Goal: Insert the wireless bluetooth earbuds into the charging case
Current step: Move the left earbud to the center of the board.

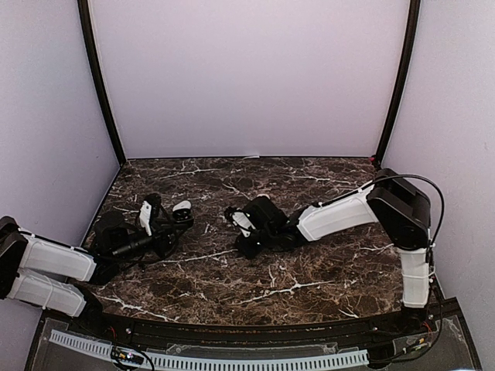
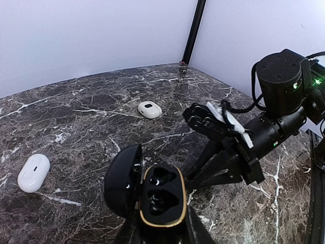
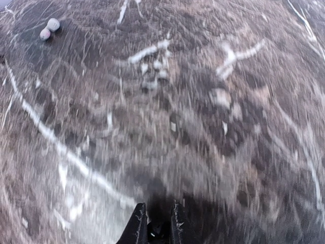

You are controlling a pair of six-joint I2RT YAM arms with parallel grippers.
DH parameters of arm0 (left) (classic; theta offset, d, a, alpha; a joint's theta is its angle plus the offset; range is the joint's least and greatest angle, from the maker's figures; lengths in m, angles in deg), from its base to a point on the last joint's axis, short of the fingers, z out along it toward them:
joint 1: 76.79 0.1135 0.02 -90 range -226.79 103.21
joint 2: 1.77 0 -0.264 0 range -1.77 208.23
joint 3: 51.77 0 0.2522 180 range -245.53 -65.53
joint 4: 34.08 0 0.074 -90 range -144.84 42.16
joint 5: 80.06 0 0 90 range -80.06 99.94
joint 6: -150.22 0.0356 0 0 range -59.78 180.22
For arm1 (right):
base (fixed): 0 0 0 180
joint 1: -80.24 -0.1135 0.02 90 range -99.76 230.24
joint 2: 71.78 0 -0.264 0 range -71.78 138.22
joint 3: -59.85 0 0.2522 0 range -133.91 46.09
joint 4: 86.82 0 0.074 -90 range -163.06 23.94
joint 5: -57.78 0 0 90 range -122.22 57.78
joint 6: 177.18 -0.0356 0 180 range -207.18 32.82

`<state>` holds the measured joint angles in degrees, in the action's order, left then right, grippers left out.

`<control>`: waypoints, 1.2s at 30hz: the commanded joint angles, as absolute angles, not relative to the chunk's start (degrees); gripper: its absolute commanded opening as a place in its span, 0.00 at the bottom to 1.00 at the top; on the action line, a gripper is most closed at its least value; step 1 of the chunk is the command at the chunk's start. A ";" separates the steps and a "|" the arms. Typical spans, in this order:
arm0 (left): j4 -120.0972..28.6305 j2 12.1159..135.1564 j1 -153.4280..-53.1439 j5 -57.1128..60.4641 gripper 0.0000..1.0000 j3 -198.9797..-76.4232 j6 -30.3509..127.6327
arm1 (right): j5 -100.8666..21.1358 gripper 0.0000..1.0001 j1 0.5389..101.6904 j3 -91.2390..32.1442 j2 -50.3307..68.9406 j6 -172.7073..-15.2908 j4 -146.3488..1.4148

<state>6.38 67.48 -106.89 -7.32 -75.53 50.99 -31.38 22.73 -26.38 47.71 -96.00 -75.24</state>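
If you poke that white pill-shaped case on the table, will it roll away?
The glossy white pill-shaped plastic case looks rounded, so a poke would probably slide or spin it on the dark marble tabletop. It lies flat, so tipping seems unlikely. Its shiny shell might slip when pinched.

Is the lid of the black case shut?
No. The black case has its lid swung open to the left, so its inside shows.

Count taken from the room. Black case [image 2: 161, 195]: one. White cases: two, an oblong case [image 2: 34, 173] and a rounded case [image 2: 149, 110]. Earbuds [image 3: 53, 24]: two small pale ones, side by side. Arms: two, left arm [image 1: 58, 263] and right arm [image 1: 336, 216].
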 commanded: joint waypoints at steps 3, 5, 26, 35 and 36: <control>6.97 67.92 -106.67 -9.02 0.14 -76.25 51.35 | -33.77 0.08 18.99 -13.00 41.45 -102.15 -72.15; 7.07 68.06 -106.63 -9.12 0.14 -76.32 51.28 | -33.18 0.09 16.94 -9.79 39.24 -104.01 -71.91; 7.82 69.99 -106.66 -11.26 0.15 -76.87 52.04 | -28.85 0.57 12.30 -5.45 26.12 -103.72 -64.93; 7.53 69.52 -106.62 -11.63 0.15 -76.87 51.88 | -26.88 0.56 12.28 -4.18 20.44 -107.96 -59.52; 7.47 69.51 -106.65 -11.68 0.15 -76.87 51.89 | -27.16 0.54 12.28 -3.86 20.27 -108.60 -59.12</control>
